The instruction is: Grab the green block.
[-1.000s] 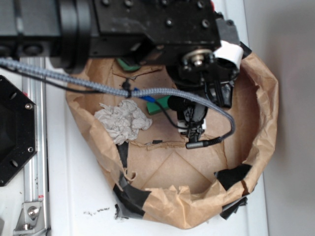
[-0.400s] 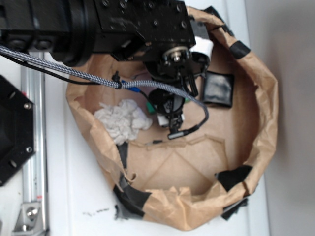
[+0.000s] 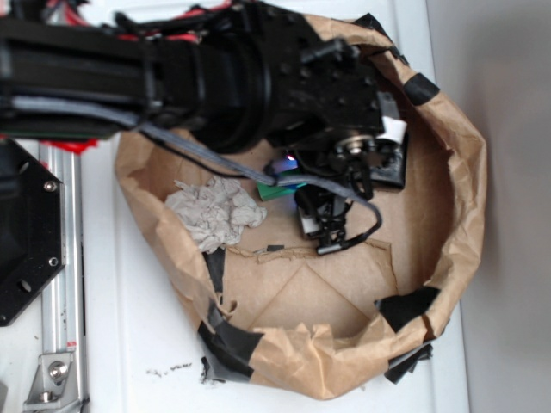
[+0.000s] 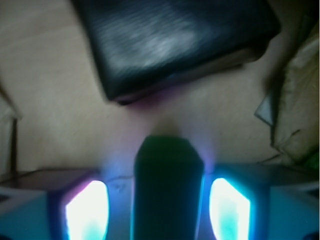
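Green block (image 4: 167, 187) sits on the brown paper floor of the paper-walled bin (image 3: 469, 189), between the two glowing fingers (image 4: 87, 210) in the wrist view, filling the lower centre of that frame. In the exterior view only a green sliver (image 3: 277, 190) shows under the arm, near the bin's middle, just right of the crumpled grey cloth (image 3: 213, 212).

Gripper (image 4: 160, 212): fingers spread, one on each side of the block, each with a narrow gap to it; not yet pressing. Nothing held.

Step in hand, by my reading: closing on the block. To do it well, keep the fingers level on both long faces, centred so neither touches first and pushes the block askew, and low enough to catch the sides rather than the top edge. Close without forward drift: the black pad (image 4: 175, 42) lies just beyond the block's far end.

Orientation: in the wrist view the long axis runs straight away from the camera, parallel to the fingers, far end pointing at the black pad. Far corners look chamfered; the image is soft. Block looks flat on the floor, not tilted.

Bin rests on the white table (image 3: 129, 344).
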Tool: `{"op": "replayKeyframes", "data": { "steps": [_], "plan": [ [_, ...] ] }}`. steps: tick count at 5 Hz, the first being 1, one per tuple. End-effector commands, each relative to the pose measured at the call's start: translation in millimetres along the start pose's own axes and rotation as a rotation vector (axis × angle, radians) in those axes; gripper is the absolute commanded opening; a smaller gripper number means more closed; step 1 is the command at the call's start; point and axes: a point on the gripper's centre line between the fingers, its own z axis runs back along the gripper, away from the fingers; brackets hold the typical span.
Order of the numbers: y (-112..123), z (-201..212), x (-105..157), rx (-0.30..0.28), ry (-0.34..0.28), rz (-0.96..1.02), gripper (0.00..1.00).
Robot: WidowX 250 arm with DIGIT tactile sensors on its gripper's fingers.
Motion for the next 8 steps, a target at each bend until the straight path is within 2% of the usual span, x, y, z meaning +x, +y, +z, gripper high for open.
{"op": "replayKeyframes", "data": {
  "steps": [1, 2, 3, 4, 6, 7, 8],
  "plan": [
    [-10.2, 75.0, -5.2, -0.06, -0.073, -0.076, 0.0],
    [-8.1, 125.3, -9.0, -0.054, -0.133, -0.094, 0.0],
    [-14.1, 156.2, -21.2, -0.007, -0.143, -0.036, 0.0],
    [-40.3, 162.5, -39.0, -0.045, -0.148, 0.099, 0.0],
    [-67.5, 157.4, -30.1, 0.002, -0.071, -0.053, 0.0],
    [-58.1, 159.7, -35.2, -0.004, -0.081, -0.056, 0.0],
    [-49.0, 163.6, -42.8, 0.023, -0.097, -0.047, 0.0]
  ]
}}
